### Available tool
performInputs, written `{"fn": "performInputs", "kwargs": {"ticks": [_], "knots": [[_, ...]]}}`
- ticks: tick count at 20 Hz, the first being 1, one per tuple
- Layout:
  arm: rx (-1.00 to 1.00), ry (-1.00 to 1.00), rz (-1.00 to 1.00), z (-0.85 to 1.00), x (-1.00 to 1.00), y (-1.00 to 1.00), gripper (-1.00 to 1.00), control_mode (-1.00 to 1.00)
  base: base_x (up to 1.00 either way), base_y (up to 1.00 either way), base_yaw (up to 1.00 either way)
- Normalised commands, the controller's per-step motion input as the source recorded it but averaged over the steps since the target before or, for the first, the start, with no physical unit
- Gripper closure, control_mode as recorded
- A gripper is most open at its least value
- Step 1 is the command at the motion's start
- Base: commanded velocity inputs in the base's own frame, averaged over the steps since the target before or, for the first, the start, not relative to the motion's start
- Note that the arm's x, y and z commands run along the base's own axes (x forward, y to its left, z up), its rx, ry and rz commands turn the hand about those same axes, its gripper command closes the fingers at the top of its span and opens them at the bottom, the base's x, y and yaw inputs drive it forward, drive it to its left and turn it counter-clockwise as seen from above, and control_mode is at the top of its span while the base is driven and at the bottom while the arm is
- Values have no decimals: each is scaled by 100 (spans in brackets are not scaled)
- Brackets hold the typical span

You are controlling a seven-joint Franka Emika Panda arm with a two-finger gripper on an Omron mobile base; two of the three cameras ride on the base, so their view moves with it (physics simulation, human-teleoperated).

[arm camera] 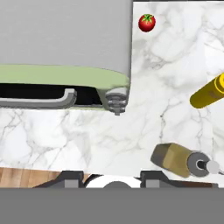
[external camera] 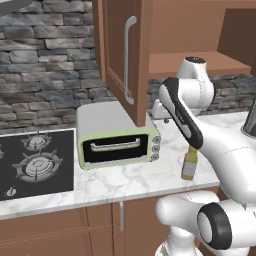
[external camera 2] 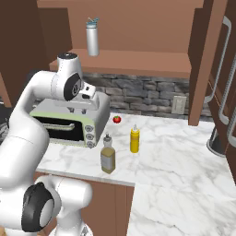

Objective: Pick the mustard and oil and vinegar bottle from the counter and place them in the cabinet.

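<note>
Right base view: cabinet (external camera 2: 138, 62) shelf holds grey flask (external camera 2: 92, 38); mustard (external camera 2: 134, 139), oil and vinegar bottle (external camera 2: 108, 155) on counter (external camera 2: 175, 156); claw narrow, empty.

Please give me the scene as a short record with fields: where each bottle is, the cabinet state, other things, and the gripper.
mustard: upright on the counter, untouched
oil and vinegar bottle: upright near the counter's front edge, left of and nearer than the mustard, apart from it
cabinet: door open; a grey water bottle stands on the shelf
toaster oven: on the counter, left of both bottles
tomato: near the back wall
gripper: partly open, empty, above the counter's front edge
</note>
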Motion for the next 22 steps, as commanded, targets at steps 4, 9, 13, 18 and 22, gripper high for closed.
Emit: {"fn": "performInputs", "kwargs": {"ticks": [4,9,13,18,22], "knots": [[0,0,0,0,-4,0,-100,-100,0,0,0],[0,0,0,-22,-42,-7,-100,-100,0,0,0],[0,0,0,-31,-47,-33,-100,-100,0,0,0],[0,0,-3,-27,-31,-45,-100,-100,0,0,0],[0,0,-4,-20,-21,-29,-100,-100,0,0,0]]}}
